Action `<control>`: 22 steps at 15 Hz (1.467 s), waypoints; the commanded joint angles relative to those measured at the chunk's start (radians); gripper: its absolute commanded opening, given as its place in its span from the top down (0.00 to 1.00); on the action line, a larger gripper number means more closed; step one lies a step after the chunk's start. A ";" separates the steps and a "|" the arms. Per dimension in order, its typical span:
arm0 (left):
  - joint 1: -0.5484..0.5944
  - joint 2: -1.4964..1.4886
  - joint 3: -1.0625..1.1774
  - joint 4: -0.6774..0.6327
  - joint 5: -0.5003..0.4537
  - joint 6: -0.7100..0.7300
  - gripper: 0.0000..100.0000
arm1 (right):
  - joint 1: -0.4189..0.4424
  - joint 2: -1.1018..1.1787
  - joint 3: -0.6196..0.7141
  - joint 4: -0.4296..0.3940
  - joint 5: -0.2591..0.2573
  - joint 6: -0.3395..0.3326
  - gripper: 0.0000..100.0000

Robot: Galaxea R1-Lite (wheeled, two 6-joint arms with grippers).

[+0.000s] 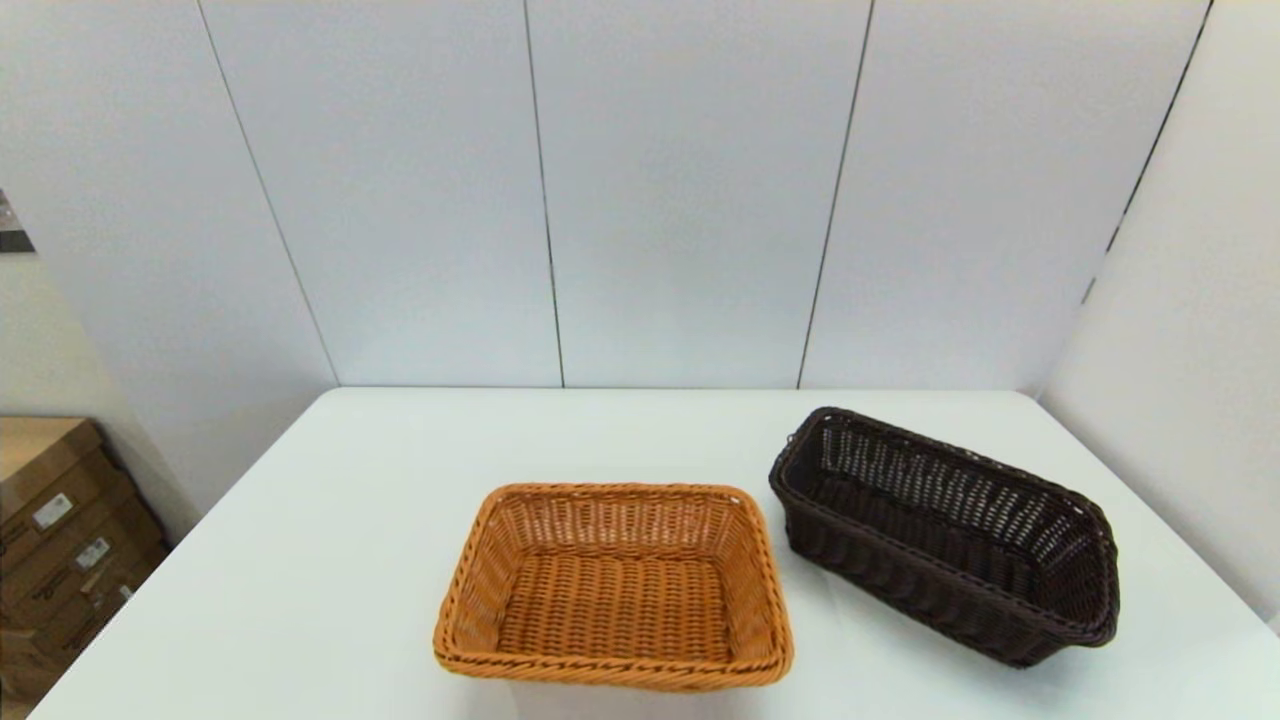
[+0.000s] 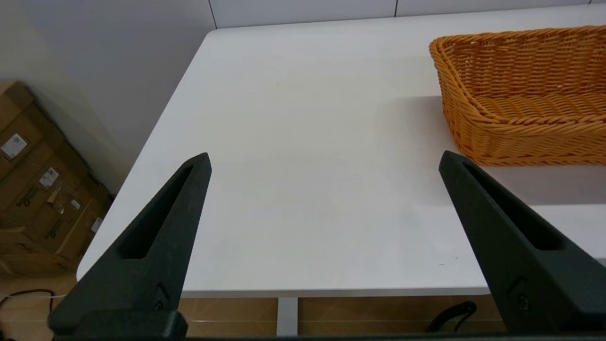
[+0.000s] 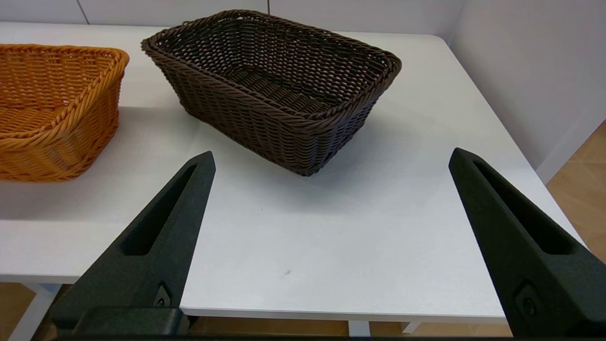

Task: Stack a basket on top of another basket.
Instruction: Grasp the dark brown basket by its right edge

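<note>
From the head view you have the orange basket [image 1: 613, 588] at lower centre and the dark basket [image 1: 945, 535] skewed at right, apart. In each wrist view, the left gripper [image 2: 324, 161] and right gripper [image 3: 331, 158] wait spread wide off the table's [image 1: 330, 560] edge, nothing held.

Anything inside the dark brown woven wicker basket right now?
Nothing visible: the dark brown woven wicker basket shows only bare weave on the floor that is in view. Its near wall hides part of that floor.

One dark brown basket [image 1: 950, 535], one orange basket [image 1: 612, 588], several cardboard boxes [image 1: 60, 530].
</note>
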 commanded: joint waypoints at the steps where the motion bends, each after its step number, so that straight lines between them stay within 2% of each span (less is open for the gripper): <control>1: 0.001 0.000 0.004 0.001 0.002 -0.004 0.00 | 0.000 0.001 0.001 0.001 -0.001 0.002 0.00; 6: 0.001 0.000 0.004 0.001 0.002 -0.005 0.00 | 0.000 0.001 -0.004 -0.001 -0.004 0.008 0.00; 8: 0.001 0.000 0.004 0.001 0.002 -0.005 0.00 | 0.000 0.038 -0.156 0.025 -0.029 0.031 0.00; 13: 0.001 0.000 0.004 0.001 0.002 -0.004 0.00 | -0.024 0.503 -0.541 0.055 -0.035 0.031 0.00; 16: 0.001 0.000 0.004 0.001 0.002 -0.004 0.00 | -0.051 0.785 -0.724 0.243 -0.041 0.035 0.00; 19: 0.001 0.000 0.002 0.001 0.002 -0.004 0.00 | -0.044 0.983 -0.826 0.404 -0.041 0.045 0.00; 21: 0.001 0.000 0.004 0.001 0.002 -0.004 0.00 | -0.044 1.109 -0.869 0.473 -0.049 0.065 0.00; 22: 0.001 0.000 0.004 0.001 0.003 -0.004 0.00 | -0.043 1.192 -0.897 0.510 -0.072 0.093 0.00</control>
